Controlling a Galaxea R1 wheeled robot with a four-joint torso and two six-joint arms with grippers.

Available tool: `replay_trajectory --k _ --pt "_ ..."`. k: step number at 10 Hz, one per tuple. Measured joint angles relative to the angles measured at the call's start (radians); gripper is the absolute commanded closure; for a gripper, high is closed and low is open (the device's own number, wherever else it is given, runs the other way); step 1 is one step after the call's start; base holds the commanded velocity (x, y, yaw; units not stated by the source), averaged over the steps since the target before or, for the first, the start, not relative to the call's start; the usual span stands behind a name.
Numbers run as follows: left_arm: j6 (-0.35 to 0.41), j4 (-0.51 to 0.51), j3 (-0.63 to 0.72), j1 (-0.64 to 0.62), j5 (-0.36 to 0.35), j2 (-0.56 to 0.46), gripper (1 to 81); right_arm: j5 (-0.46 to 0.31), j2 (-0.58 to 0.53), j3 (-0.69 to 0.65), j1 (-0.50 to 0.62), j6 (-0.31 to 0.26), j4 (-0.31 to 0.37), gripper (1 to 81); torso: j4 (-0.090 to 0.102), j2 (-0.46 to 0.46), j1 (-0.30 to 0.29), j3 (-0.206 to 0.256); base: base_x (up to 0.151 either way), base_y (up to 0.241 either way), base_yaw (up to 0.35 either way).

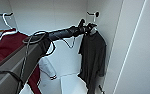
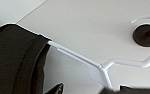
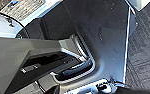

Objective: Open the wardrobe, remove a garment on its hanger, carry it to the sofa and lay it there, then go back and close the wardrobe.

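The wardrobe [image 1: 131,45] is seen standing open, so the first step can be judged done. The garment [image 1: 93,58], a black shirt, is hung on its pale hanger [image 1: 92,30] from a dark wall hook [image 1: 97,14] at the right rear corner of the white interior, near the right side wall. It has not yet been lifted off; carrying it to the sofa, laying it there and closing the doors are all left.

The left gripper [image 1: 89,27] is reached in at the hanger's neck, just under the hook. In the left wrist view the hanger's thin arm [image 2: 76,55] is seen running from the shirt's shoulder [image 2: 13,60] toward the hook's round base [image 2: 144,35], with dark finger tips [image 2: 56,89] just entering at the frame's edge. The fingers are open, not closed on the hanger.

A maroon jacket [image 1: 9,46] is hung at the left side wall. The shirt's hem is cut off. In the right wrist view, robot body and grey carpet [image 3: 143,50] are seen; that gripper is open.
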Motion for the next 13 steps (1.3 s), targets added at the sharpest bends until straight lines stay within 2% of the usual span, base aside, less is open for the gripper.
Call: replay_trajectory --k 1,5,9,10,13 --pt "-0.003 0.010 -0.024 0.002 -0.018 0.033 1.0 0.001 0.000 0.000 0.000 0.000 0.000 1.0 0.000 0.000 0.000 0.000 0.000 0.000 0.000" --pt "0.000 0.032 -0.040 0.016 -0.087 0.040 1.0 0.001 0.000 0.000 0.000 0.000 0.000 1.0 0.000 0.000 0.000 0.000 0.000 0.000 0.000" --pt "-0.001 0.046 0.068 0.015 -0.179 -0.012 1.0 0.001 0.000 0.000 0.000 0.000 0.000 1.0 0.000 0.000 0.000 0.000 0.000 0.000 0.000" --pt "-0.016 0.047 0.107 0.012 -0.181 -0.038 81.1 0.001 0.001 0.000 0.001 0.000 0.000 1.0 0.000 0.000 0.000 0.000 0.000 0.000 0.000" --pt "-0.029 0.035 0.150 0.027 -0.205 -0.126 81.1 0.001 0.002 0.000 0.002 0.000 0.000 1.0 0.000 0.000 0.000 0.000 0.000 0.000 0.000"
